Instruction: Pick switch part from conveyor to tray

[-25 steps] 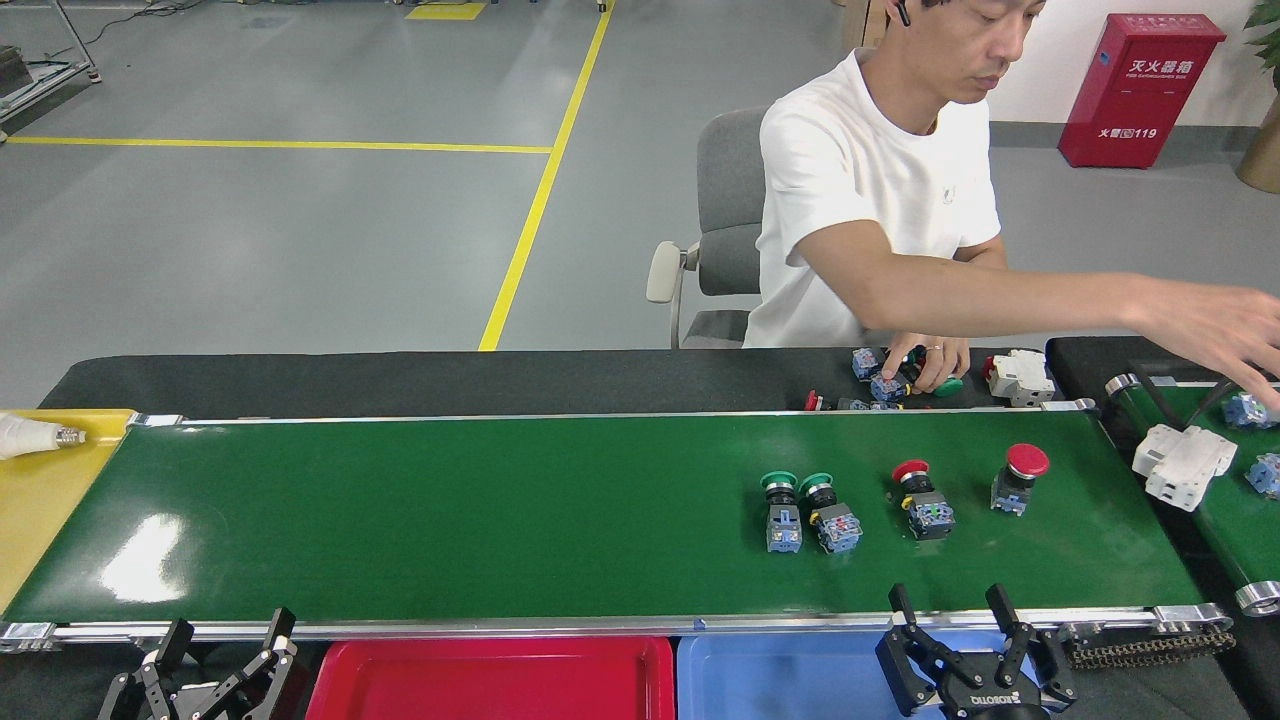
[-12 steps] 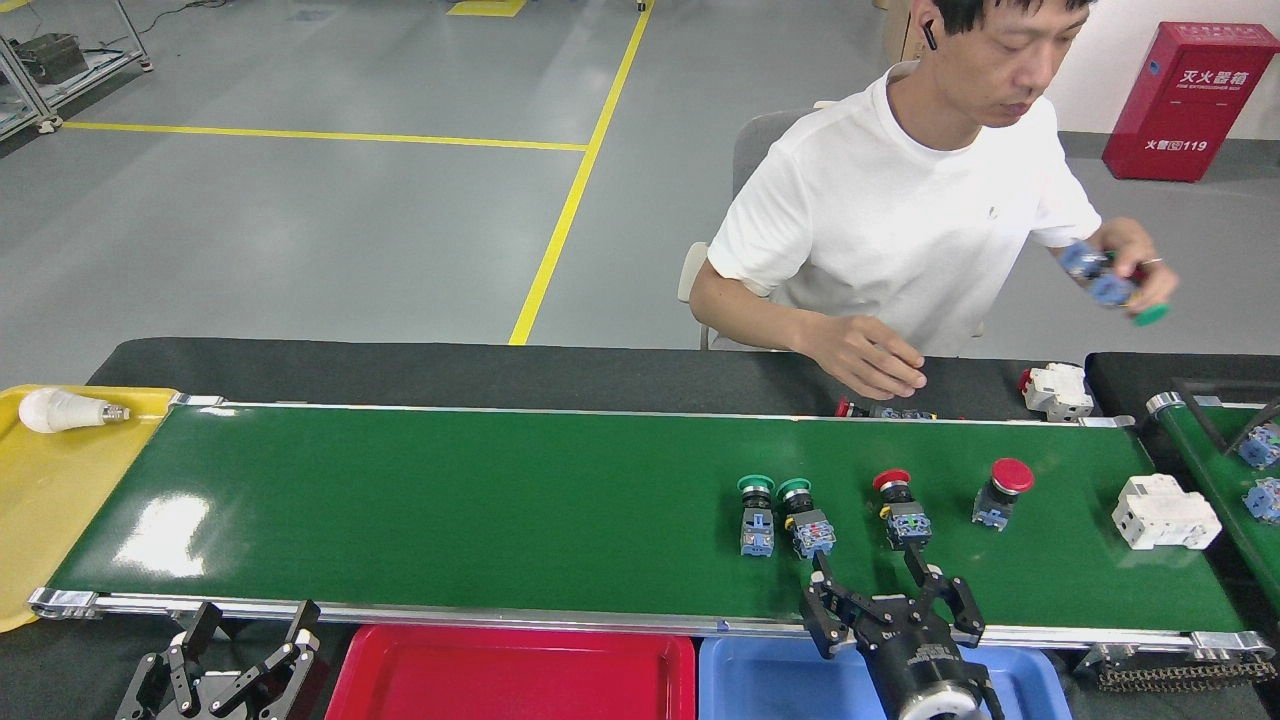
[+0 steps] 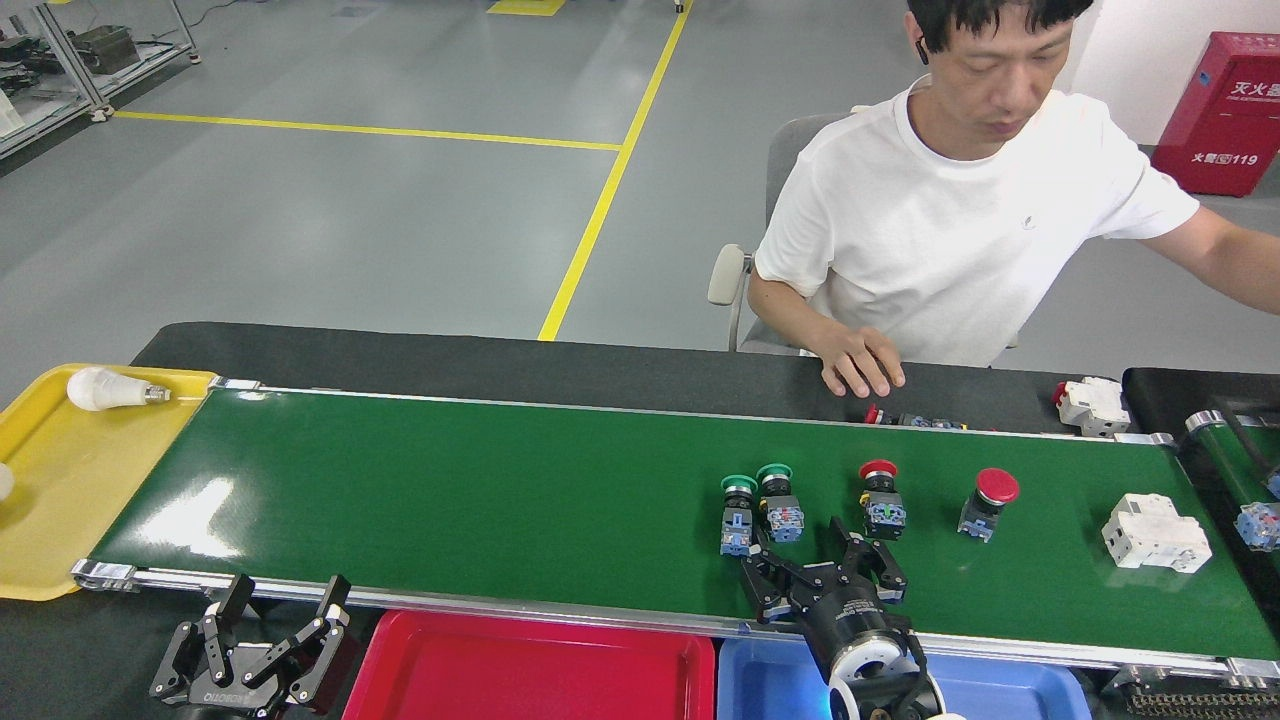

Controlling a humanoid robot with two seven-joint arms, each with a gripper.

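Nearest, at the lower edge: tray (image 3: 530,670), glossy red, holding nothing visible, with a blue tray (image 3: 1010,685) just to its right; left gripper (image 3: 277,618) near the red tray's left end, fingers spread wide, holding nothing, off the belt; right gripper (image 3: 812,556) reaching over the near rim of the conveyor (image 3: 450,500), fingers spread wide and holding nothing, tips just short of the switch parts. On the green belt, right of centre, a row of four switch parts: green-capped switch (image 3: 738,503) and second green-capped switch (image 3: 778,495) side by side, almost touching; red-capped switch (image 3: 881,489) just right of them, directly beyond the right gripper; red mushroom switch (image 3: 986,500) further right, apart from the rest. White breaker (image 3: 1155,532) near the belt's right end. Yellow tray (image 3: 60,500) at the belt's left end, with a light bulb (image 3: 105,388) at its far corner. Beyond the belt: dark table strip (image 3: 450,358); person's hand (image 3: 860,365) resting on it; second white breaker (image 3: 1093,405) to the right; person in a white shirt seated behind.
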